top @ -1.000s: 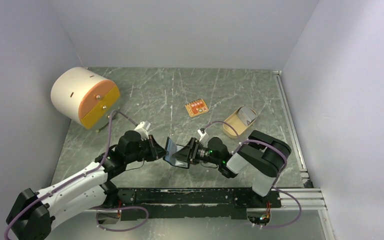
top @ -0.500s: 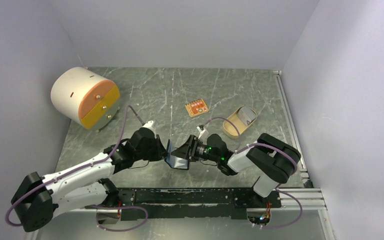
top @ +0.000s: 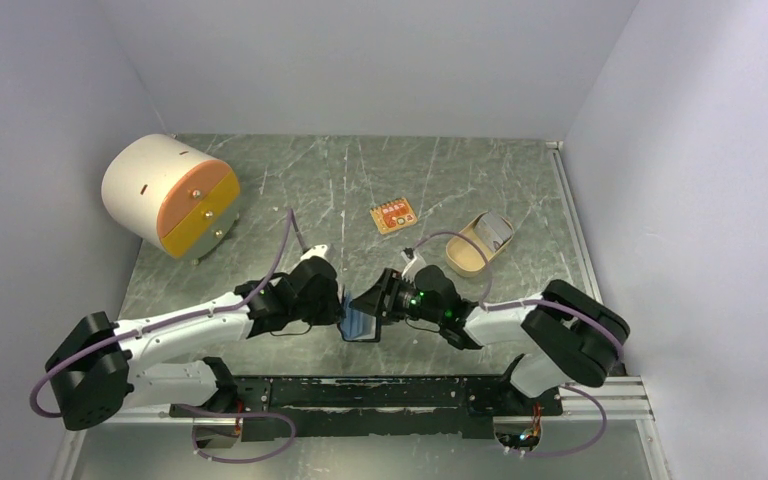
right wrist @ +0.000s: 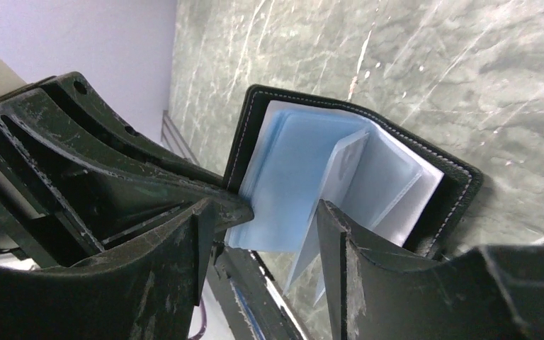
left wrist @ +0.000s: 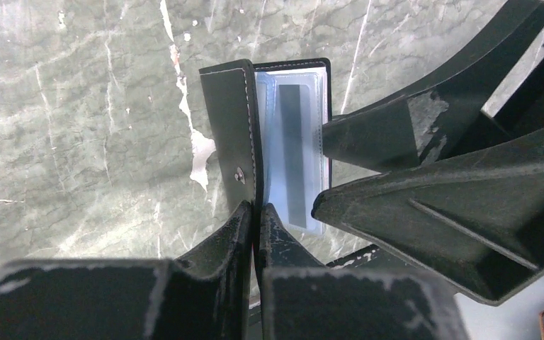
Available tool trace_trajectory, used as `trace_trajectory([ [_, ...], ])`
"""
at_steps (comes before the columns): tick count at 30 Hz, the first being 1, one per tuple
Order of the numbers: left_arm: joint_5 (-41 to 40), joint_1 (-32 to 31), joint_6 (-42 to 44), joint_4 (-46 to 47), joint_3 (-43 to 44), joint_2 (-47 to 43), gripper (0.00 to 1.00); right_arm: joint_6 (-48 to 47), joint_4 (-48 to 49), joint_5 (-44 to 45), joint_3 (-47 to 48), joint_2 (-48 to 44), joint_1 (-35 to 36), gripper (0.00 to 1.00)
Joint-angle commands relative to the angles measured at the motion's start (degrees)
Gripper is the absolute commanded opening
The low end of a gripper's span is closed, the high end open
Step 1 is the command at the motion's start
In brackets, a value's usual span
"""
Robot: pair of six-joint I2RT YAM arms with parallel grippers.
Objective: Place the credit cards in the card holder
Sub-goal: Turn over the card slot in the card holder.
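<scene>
The card holder (top: 358,322), a black wallet with bluish inner pockets, is held open near the table's front edge between both grippers. My left gripper (top: 338,308) is shut on the edge of its black snap flap (left wrist: 230,134), as the left wrist view (left wrist: 257,210) shows. My right gripper (right wrist: 265,219) is open, with its jaws at the pale blue pocket leaves (right wrist: 304,170) and one loose leaf between them. A dark grey strip (left wrist: 294,159) shows inside a pocket; I cannot tell if it is a card. Grey credit cards (top: 497,231) stand in the tan tray (top: 465,256).
A white drum with an orange and yellow front (top: 168,194) stands at the back left. A small orange spiral notebook lies mid-table. A black rail (top: 380,392) runs along the near edge. Walls close in on the left, back and right.
My left arm has stretched out to the right and dropped lower. The wallet and both grippers have stayed almost in place. The right arm has swung its elbow outward.
</scene>
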Motion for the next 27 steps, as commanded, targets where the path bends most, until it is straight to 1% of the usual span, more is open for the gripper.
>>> trace_trajectory([
  [1, -1.37, -0.96, -0.37, -0.50, 1.58, 1.55, 0.09, -3.84, -11.30, 4.55, 2.68, -4.15, -0.04, 0.58],
  [3, -1.46, -1.15, -0.65, -0.47, 1.81, 1.95, 0.09, -4.75, -15.86, 5.85, 4.01, -5.58, -0.06, 0.58],
  [9, -2.90, -1.16, -2.61, -1.50, 1.20, 1.56, 0.09, -7.81, -23.54, 9.48, 5.54, -8.43, -0.02, 0.57],
  [12, -3.31, -1.08, -4.22, -0.88, -0.87, -0.59, 0.09, -8.72, -28.57, 13.02, 6.15, -10.63, 0.01, 0.57],
  [15, -1.66, -0.50, -5.03, 1.90, -3.56, -3.30, 0.09, -12.02, -32.81, 16.18, 7.55, -14.20, -0.06, 0.58],
  [21, 3.08, 3.04, -4.48, 4.66, -6.37, -4.34, 0.09, -26.08, -48.08, 25.70, 17.80, -18.07, -0.55, 0.61],
  [23, 3.87, 3.74, -3.80, 4.77, -6.48, -4.54, 0.09, -30.85, -52.61, 29.73, 22.49, -18.28, -1.74, 0.62],
  [24, 4.23, 4.12, -3.61, 4.76, -6.48, -4.74, 0.11, -34.26, -54.17, 31.09, 24.20, -18.21, -2.52, 0.62],
  [27, 5.40, 5.63, -3.53, 4.77, -6.94, -5.84, 0.12, -40.39, -57.88, 36.99, 28.53, -17.03, -5.88, 0.63],
])
